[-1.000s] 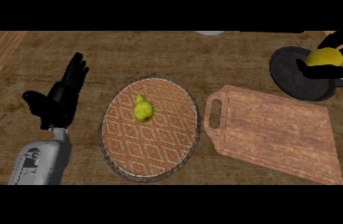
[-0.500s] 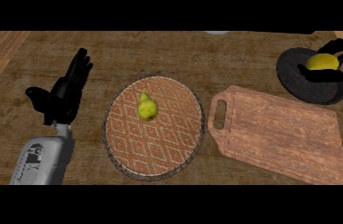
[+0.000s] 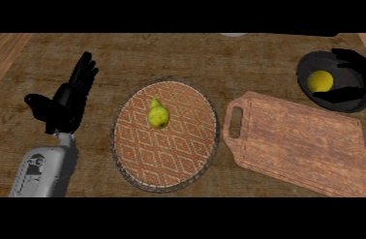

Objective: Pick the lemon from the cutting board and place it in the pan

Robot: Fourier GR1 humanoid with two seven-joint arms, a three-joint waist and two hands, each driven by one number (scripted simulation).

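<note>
Wooden desk (image 3: 214,54): lemon (image 3: 320,81) in pan (image 3: 314,100), far right; right hand (image 3: 348,90) open just right of it. Board (image 3: 293,141) bare. Left hand (image 3: 64,105) open, resting left. Advice: lift straight up.

We see a rough, matt wooden counter (image 3: 186,54), a reddish wooden cutting board (image 3: 300,146) with visible grain, a woven mat (image 3: 166,158) patterned in diamonds, a matt black pan (image 3: 343,100), and a smooth yellow lemon (image 3: 320,81).
</note>
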